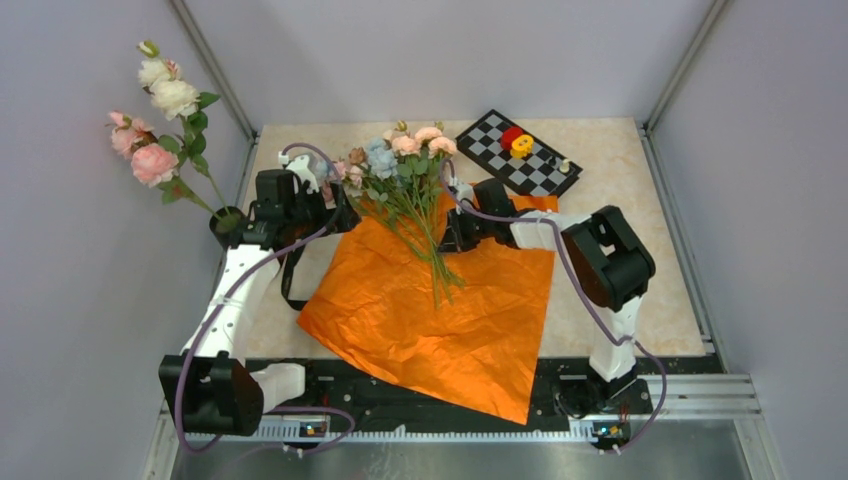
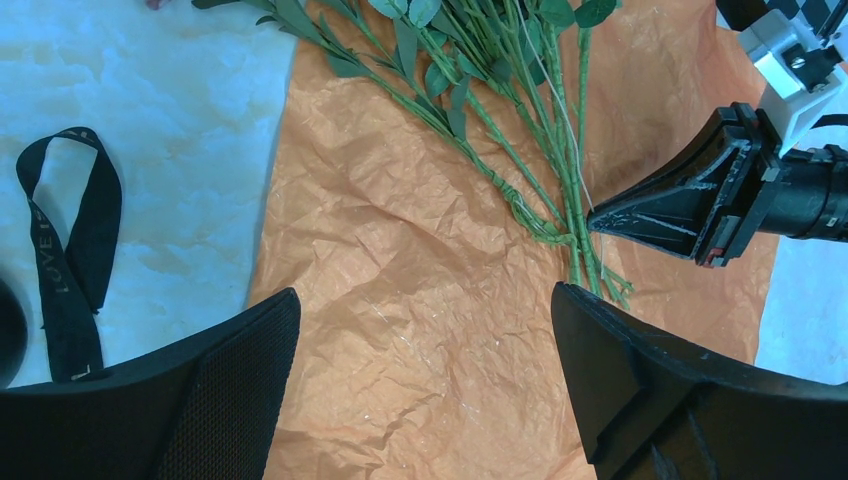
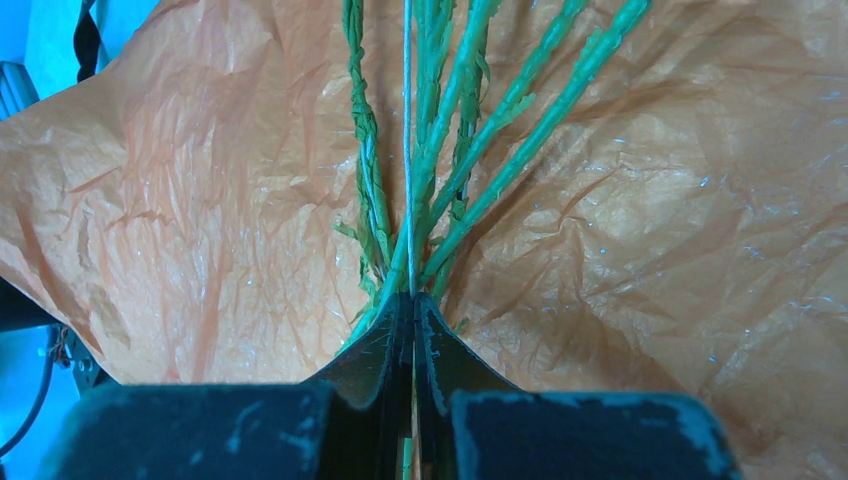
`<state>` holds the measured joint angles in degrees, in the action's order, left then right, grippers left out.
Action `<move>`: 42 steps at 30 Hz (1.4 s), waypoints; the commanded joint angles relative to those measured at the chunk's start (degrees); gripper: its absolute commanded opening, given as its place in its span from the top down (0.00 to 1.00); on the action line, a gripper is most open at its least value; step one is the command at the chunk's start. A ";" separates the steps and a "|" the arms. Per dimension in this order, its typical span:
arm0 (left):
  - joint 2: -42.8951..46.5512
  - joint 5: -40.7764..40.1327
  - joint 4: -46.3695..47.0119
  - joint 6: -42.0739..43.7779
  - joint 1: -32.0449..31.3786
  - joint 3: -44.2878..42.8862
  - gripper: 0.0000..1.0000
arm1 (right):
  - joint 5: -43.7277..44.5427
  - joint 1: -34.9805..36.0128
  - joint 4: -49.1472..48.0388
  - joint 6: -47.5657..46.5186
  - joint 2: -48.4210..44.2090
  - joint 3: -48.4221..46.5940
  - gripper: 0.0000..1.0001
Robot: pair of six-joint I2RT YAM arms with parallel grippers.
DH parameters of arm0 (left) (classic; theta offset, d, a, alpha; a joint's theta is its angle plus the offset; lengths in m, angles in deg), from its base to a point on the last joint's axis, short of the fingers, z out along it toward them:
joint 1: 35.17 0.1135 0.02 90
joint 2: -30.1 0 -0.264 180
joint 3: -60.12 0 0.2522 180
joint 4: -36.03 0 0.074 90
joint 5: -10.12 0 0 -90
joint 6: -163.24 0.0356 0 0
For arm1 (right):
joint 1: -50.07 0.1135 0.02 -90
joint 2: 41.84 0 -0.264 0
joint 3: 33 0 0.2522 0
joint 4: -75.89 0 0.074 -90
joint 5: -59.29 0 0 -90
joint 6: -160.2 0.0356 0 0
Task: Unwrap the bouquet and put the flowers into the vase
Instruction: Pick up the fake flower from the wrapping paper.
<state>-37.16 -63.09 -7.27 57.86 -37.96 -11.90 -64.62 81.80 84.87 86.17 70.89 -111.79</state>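
Observation:
The bouquet is unwrapped: its orange paper [image 1: 440, 310] lies spread flat, and the flowers [image 1: 400, 160] lie on it with the blooms toward the far side and the stems [image 2: 545, 200] pointing near. My right gripper [image 3: 412, 300] is shut on the lower stems [image 3: 440, 190], a thin pale string running between its jaws. In the left wrist view the right gripper's [image 2: 595, 218] tip meets the stem bundle. My left gripper [image 2: 425, 330] hangs open over bare paper, left of the stems, holding nothing. The black vase [image 1: 228, 226] stands at the far left.
Long-stemmed pink and white roses [image 1: 160, 120] stand in the vase. The black ribbon [image 1: 292, 275] lies loose on the table between the vase and the paper, also in the left wrist view as the ribbon [image 2: 70, 230]. A checkerboard [image 1: 520, 152] with red and yellow pieces sits far right.

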 commanded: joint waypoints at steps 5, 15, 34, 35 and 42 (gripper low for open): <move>1.34 -2.18 2.21 -0.37 0.13 0.52 0.01 | 2.79 0.09 -0.83 -1.59 -7.47 -0.23 1.00; 1.50 -2.01 2.29 -0.24 0.15 0.41 0.01 | 1.40 0.18 -2.42 2.61 -12.85 -0.72 1.00; 8.98 15.07 17.67 -20.39 0.15 2.75 0.01 | -2.28 0.33 -7.65 7.54 -18.86 -9.49 1.00; 9.45 15.90 19.35 -22.37 0.15 3.26 0.01 | -2.42 0.40 -7.72 7.59 -19.13 -9.62 1.00; 10.32 21.07 31.85 -33.14 0.15 4.35 0.01 | -1.98 2.28 -6.08 5.26 -23.02 -9.20 1.00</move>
<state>-27.70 -46.85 12.64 33.04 -37.96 -7.74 -65.95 82.24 80.79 93.14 52.70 -118.55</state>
